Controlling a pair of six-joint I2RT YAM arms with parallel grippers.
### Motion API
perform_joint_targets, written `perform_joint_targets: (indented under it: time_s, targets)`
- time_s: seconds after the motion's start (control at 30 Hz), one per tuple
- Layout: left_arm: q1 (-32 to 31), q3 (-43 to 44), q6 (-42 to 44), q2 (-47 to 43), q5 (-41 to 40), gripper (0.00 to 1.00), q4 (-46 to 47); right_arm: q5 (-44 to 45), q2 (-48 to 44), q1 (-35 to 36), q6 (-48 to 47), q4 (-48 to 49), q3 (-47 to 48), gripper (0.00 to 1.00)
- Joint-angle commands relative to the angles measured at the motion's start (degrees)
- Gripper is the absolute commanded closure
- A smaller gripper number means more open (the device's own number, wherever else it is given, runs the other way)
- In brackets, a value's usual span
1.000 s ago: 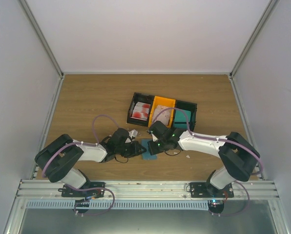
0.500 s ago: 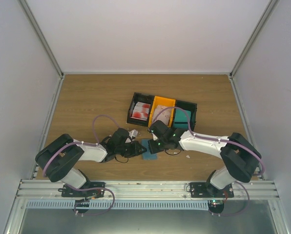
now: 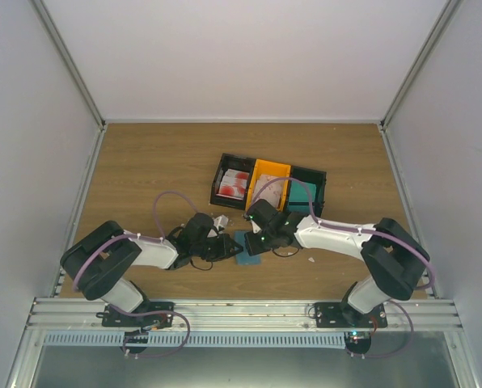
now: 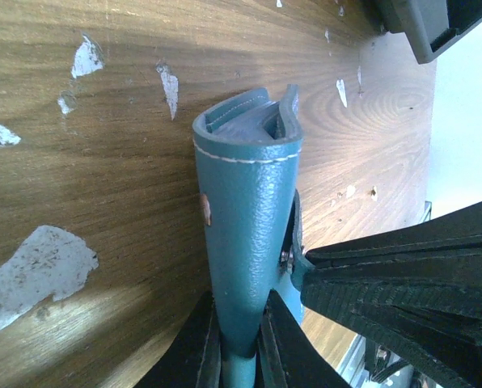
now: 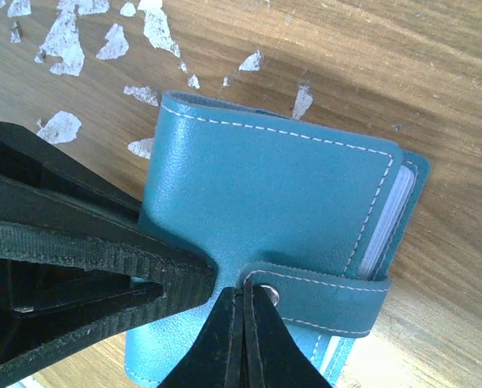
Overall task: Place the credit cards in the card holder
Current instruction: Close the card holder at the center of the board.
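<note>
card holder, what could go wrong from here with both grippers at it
The left gripper clamps the card holder by one narrow edge, so a tug could twist it loose. The right gripper is shut at the snap strap; its tips might slip off, leaving the holder closed.

No legible text, print on credit cards (image 3: 234, 185) too small to read

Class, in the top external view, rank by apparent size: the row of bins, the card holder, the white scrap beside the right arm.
Largest: row of bins.
Then: card holder, though partly hidden.
Smallest: white scrap.
</note>
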Motion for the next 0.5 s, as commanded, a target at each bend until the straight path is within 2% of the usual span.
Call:
perform_joint_targets:
  time_s: [0.0, 0.27, 0.47]
  targets:
    - [-0.3, -1.0, 0.8, 2.1, -2.1, 1.00, -1.5, -1.8, 1.7, 0.0, -1.0, 0.4, 1.6, 0.99]
    - [-0.2, -1.2, 0.9, 3.0, -2.8, 1.00, -1.5, -1.9, 0.0, 0.0, -1.0, -1.0, 2.0, 0.99]
    - [-0.2, -1.0, 1.2, 2.9, -2.3, 1.00, -1.4, -2.4, 2.3, 0.0, -1.7, 0.0, 2.1, 1.00]
